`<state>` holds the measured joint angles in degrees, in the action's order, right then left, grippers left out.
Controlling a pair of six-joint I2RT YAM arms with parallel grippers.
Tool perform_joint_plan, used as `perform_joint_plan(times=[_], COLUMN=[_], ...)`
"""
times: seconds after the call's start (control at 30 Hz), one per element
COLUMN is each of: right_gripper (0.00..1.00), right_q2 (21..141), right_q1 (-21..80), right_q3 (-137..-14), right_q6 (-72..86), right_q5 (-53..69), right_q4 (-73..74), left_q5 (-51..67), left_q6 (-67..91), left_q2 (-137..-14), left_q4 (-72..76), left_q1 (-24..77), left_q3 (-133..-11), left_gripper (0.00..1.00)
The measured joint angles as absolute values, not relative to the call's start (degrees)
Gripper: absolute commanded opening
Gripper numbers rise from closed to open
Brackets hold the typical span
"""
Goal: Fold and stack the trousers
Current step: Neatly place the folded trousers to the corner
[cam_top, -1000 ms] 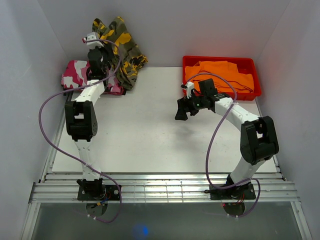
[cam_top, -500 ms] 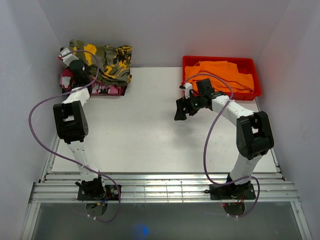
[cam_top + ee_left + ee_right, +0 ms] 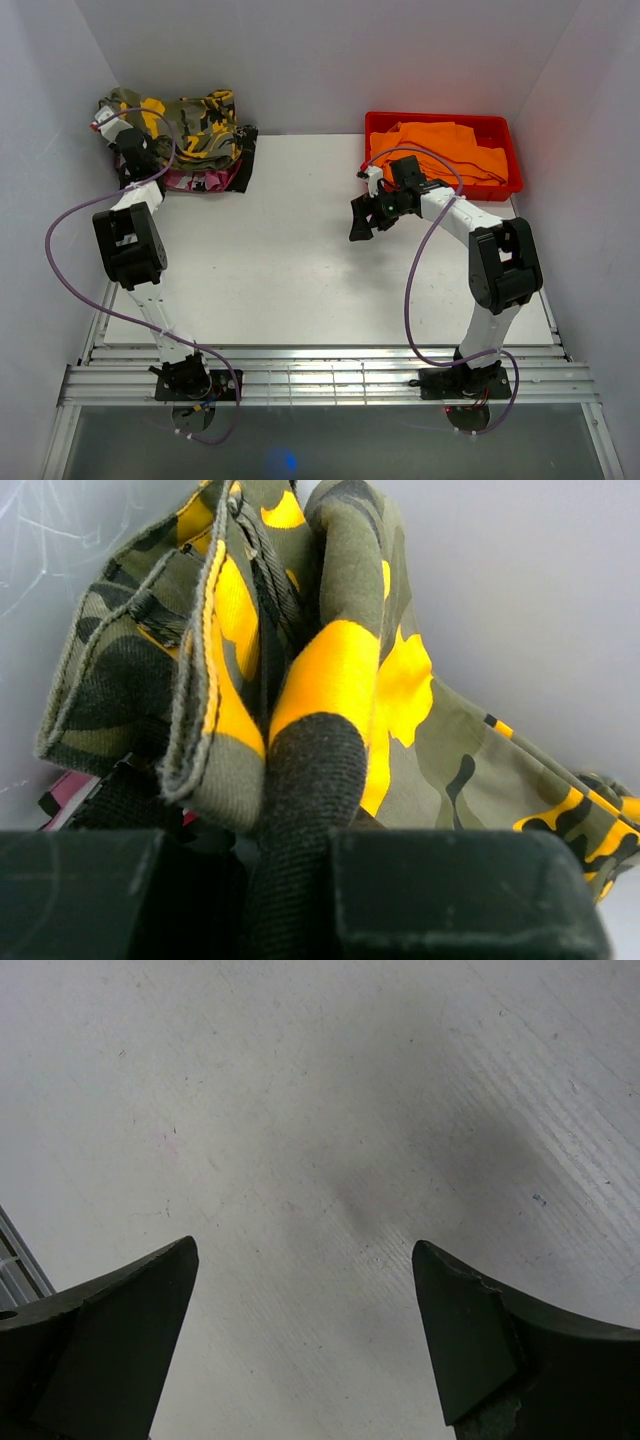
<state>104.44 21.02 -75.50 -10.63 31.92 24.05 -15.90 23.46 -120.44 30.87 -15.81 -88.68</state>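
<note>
Green-and-yellow camouflage trousers lie folded over pink camouflage trousers at the far left corner of the table. My left gripper is shut on the left end of the green-and-yellow trousers, holding it up by the left wall; one padded finger presses the fabric. Orange trousers lie in the red bin at the far right. My right gripper is open and empty above the bare table, its fingertips wide apart.
White walls stand close at the left, back and right. The white table top spreads between the two arms. A slatted metal rail runs along the near edge. Purple cables loop from both arms.
My left gripper has carried the green-and-yellow trousers leftward and lowered them onto the pink pair. The right arm has barely moved.
</note>
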Motion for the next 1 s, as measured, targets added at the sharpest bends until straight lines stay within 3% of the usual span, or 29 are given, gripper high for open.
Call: perform_joint_plan(times=[0.1, 0.17, 0.2, 0.53, 0.57, 0.67, 1.0], right_gripper=[0.92, 0.92, 0.91, 0.90, 0.90, 0.90, 0.90], right_q2=[104.62, 104.62, 104.62, 104.51, 104.33, 103.46, 97.03], right_q1=[21.02, 21.02, 21.02, 20.99, 20.97, 20.56, 16.49], right_q3=[-75.55, -75.55, -75.55, -75.66, -75.66, -75.66, -75.35], right_q6=[-10.87, -11.00, -11.03, -12.21, -12.32, -12.71, -14.98], right_q5=[31.68, 31.57, 31.48, 30.39, 30.17, 29.98, 29.85], right_q4=[24.21, 24.32, 24.34, 26.41, 26.72, 27.44, 29.10], left_q5=[-14.02, -13.17, -12.71, -10.59, -9.98, -7.97, 9.08], left_q6=[23.83, 24.43, 24.69, 24.95, 24.60, 23.24, 12.40], left_q2=[-120.44, -120.55, -120.64, -121.73, -121.73, -120.92, -120.27], left_q4=[31.70, 32.14, 32.10, 22.83, 21.52, 15.90, -23.18], left_q1=[-15.92, -16.08, -16.21, -18.20, -18.59, -20.03, -27.59], left_q3=[-87.88, -87.33, -87.24, -90.83, -91.50, -92.12, -110.69], left_gripper=[0.42, 0.48, 0.56, 0.84, 0.91, 0.98, 0.98])
